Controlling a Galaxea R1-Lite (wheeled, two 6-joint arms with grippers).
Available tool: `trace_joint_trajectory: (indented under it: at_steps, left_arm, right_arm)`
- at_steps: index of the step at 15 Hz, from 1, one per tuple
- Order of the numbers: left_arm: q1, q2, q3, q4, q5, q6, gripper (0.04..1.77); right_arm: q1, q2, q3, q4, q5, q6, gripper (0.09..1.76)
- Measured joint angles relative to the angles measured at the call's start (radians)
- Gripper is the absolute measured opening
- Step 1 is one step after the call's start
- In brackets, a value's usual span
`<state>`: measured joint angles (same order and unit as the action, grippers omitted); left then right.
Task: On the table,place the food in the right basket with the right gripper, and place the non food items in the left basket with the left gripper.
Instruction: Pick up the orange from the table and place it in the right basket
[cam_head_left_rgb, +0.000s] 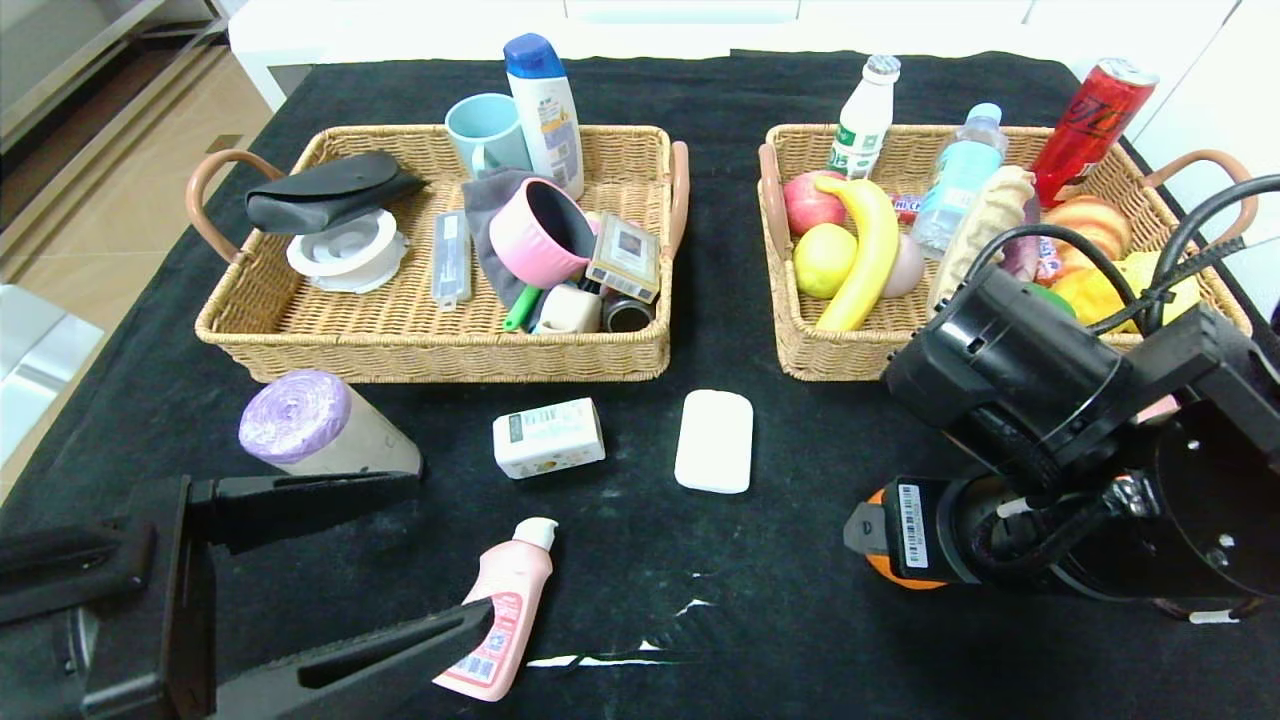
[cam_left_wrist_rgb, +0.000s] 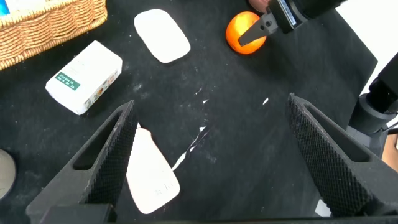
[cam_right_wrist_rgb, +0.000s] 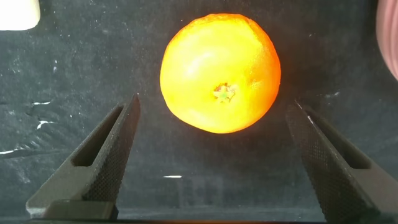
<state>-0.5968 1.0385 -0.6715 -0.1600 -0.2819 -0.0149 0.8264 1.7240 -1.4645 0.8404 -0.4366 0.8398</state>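
Item 1, orange (cam_right_wrist_rgb: 220, 73): lay on the table (cam_head_left_rgb: 640, 560) near right, between my wide-open right gripper (cam_right_wrist_rgb: 214, 162) fingers, unheld; I judged an off-centre closure could roll it away; left gripper (cam_left_wrist_rgb: 211, 155) wide, empty.

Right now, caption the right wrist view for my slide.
Right gripper, fingers open, poised at the round orange fruit on the black-clothed table.

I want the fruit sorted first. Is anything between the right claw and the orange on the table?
Nothing visible. The right claw stands open with the round orange fruit just ahead between its finger lines, only bare black tablecloth between them.
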Motion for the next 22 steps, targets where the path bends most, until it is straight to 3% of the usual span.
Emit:
trace_joint_trajectory:
  at_steps: [22]
  left_arm:
    - [-0.001,-0.018,0.006,0.005,0.003,0.015,1.72]
  right_arm:
    - [-0.029,0.07,0.0,-0.01,-0.004,0.043,1.71]
